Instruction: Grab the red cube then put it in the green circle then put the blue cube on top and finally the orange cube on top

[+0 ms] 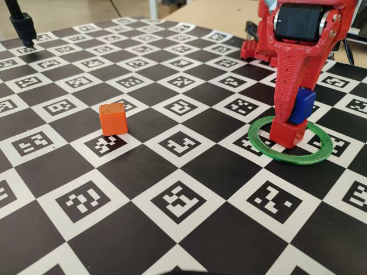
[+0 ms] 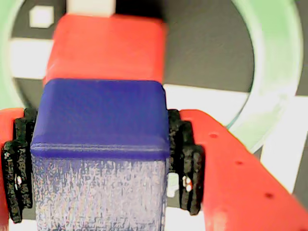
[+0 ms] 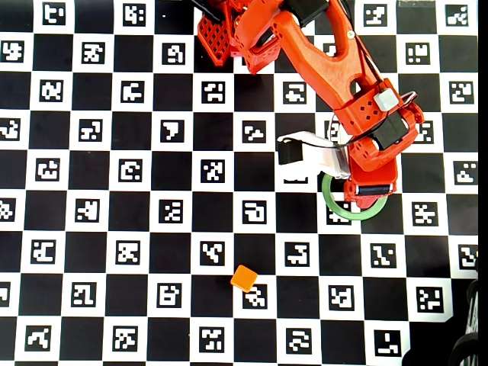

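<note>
black-and-white checkered board [image 1: 172, 240] carried the green circle [image 1: 321, 156], with the red cube [image 1: 287, 133] inside it. the gripper [image 2: 103, 159] was clamped on the blue cube [image 2: 103, 120], held just above the red cube and offset toward the camera in the wrist view. the orange cube [image 1: 113, 119] sat well apart.

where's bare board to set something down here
Free: the whole board left of the orange cube in the overhead view, and the near rows below it. Crowded: the green circle, with the red cube, blue cube and claw.
</note>
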{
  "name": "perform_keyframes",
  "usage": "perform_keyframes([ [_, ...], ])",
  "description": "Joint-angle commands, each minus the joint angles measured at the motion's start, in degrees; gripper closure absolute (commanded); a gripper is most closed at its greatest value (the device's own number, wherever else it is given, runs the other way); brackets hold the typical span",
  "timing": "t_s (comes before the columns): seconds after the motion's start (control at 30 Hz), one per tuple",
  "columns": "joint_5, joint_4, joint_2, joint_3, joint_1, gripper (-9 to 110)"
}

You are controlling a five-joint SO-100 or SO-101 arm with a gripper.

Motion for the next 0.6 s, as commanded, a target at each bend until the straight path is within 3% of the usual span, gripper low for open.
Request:
perform_keyframes([
  [0.0, -0.2, -1.4, 3.5, -0.1, -0.8, 96],
  [0.3, -0.4, -1.8, 3.8, 0.4, -0.9, 91],
  [0.57, 1.1, -1.0, 4.3, 1.1, -1.1, 72],
])
